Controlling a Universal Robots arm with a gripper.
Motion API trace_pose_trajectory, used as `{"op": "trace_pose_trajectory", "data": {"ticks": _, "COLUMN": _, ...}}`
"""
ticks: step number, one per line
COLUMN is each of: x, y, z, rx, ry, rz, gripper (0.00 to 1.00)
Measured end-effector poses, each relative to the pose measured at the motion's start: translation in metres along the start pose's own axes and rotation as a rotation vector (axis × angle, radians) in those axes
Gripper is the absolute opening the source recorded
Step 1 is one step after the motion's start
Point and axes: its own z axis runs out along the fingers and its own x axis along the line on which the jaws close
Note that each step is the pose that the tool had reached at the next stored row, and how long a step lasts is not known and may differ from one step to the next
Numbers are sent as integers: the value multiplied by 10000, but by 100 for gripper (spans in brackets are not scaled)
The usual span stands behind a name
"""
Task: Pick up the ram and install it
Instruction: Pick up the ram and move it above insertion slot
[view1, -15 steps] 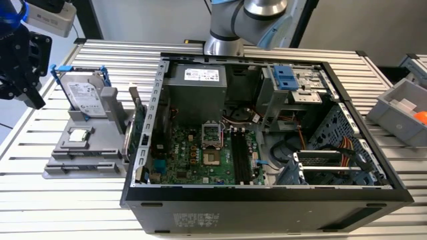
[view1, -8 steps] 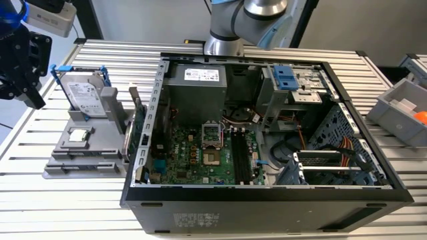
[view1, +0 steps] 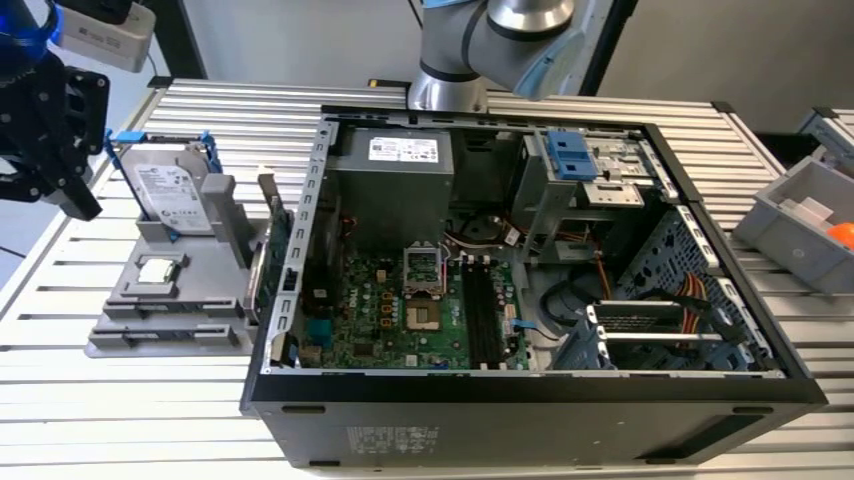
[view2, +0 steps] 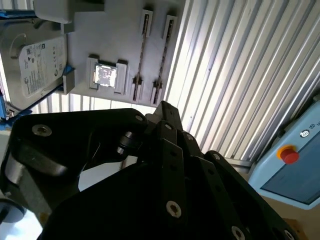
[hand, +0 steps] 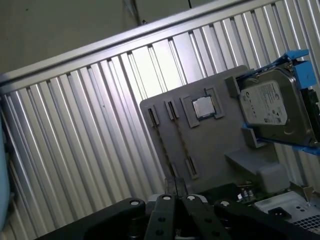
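Matte black hinged hand (view2: 164, 107) hovers above ribbed metal table (view2: 240, 75).

The hand (view1: 56, 170) is cut off at the exterior view's left edge. In the second wrist view its black links hide much of the counter (view2: 240, 75); the hard drive (view2: 35, 65) runs off-frame.

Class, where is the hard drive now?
The hard drive stands on the grey fixture, at the exterior view's left of the open computer case, near the processor chip.
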Motion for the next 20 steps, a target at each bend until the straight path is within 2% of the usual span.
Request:
{"op": "trace_pose_trajectory", "data": {"ticks": 10, "x": -2, "y": 1, "z": 35, "rx": -20, "ry": -49, "rz": -1739, "gripper": 0}}
{"op": "trace_pose_trajectory", "data": {"ticks": 20, "x": -2, "y": 0, "z": 92, "rx": -33, "ry": -36, "rz": -3316, "gripper": 0}}
